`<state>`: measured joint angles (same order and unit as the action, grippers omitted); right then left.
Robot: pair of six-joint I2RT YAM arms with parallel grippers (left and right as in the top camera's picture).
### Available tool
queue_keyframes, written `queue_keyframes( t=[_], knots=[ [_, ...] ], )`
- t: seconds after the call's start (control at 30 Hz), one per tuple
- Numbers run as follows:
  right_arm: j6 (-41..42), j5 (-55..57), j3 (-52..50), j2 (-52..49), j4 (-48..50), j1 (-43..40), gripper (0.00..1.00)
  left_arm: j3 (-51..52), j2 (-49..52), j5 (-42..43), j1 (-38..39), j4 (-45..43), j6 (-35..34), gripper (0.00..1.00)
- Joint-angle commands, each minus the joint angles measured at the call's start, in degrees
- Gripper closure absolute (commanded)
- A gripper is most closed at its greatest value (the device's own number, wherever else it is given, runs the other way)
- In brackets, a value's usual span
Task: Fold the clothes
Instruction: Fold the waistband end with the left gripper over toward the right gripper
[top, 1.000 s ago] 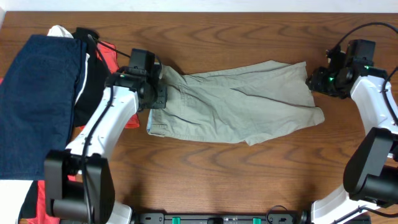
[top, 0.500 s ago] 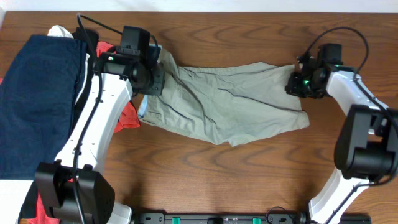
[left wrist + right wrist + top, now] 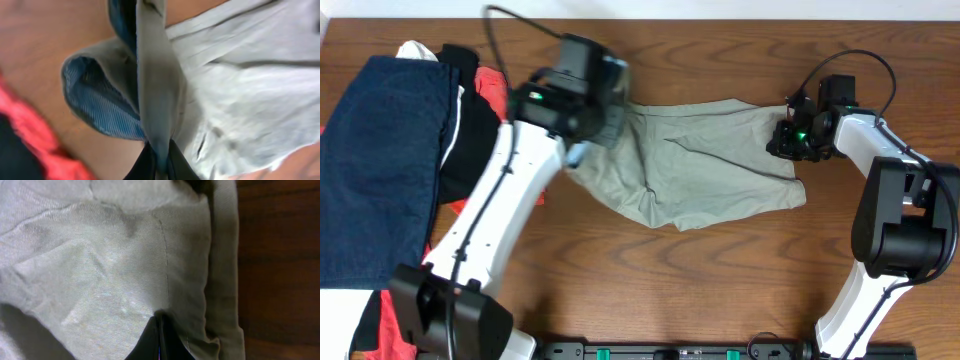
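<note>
at both ends of the shorts point(image 3: 710, 160), where i grip them, the second fold looks only begun: the cloth lies spread and rumpled, one leg wide from leg hem to waist, and one half already lies on the other. the fold of waist to hem is left, by my reckoning.

my left fingers point(image 3: 142, 167) are pressed together on a ridge of khaki cloth at the waist, which rises straight out from between them; the pale blue waistband point(image 3: 95, 95) curls open just beside it. that end seems lifted off the desk point(image 3: 720, 290), though the overhead view is blurred there.

my right fingers point(image 3: 147, 345) are closed to a thin line on the fabric near the leg hem, pinching a little of it, with the hem's edge just beside them and bare wood past it.

further out to the left, apart from the shorts, lie a navy garment point(image 3: 380, 160), a black garment point(image 3: 465, 130) and an orange-red garment point(image 3: 495, 90), heaped together.
</note>
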<state>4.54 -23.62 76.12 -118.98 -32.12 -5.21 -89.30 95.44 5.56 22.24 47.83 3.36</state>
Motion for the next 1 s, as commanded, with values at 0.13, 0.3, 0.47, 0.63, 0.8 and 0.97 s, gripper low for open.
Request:
queue_keyframes(
  t=[0.13,0.3,0.47,0.63,0.8,0.97],
  knots=[
    [1.01,0.48,-0.15,-2.93,-0.66,1.55,0.99,-1.57,2.03,0.52,7.89,-8.09,-5.9,0.94],
    [1.01,0.94,-0.15,-2.93,-0.66,1.64,0.99,-1.57,6.75,7.41,11.8,-14.84,-9.35,0.94],
    [1.03,1.11,-0.15,-2.93,-0.92,1.64,0.99,-1.57,9.86,8.39,15.85,-21.24,-12.09,0.94],
    [1.03,1.11,-0.15,-2.93,-0.92,1.66,0.99,-1.57,10.34,8.37,19.28,-25.42,-12.13,0.94],
    [1.05,1.09,-0.15,-2.91,-0.92,1.66,0.99,-1.57,10.88,8.33,21.38,-28.79,-12.24,0.94],
    [1.18,1.09,-0.15,-2.93,-1.16,1.66,0.99,-1.57,12.83,8.37,21.84,-30.45,-12.28,0.94]
  ],
)
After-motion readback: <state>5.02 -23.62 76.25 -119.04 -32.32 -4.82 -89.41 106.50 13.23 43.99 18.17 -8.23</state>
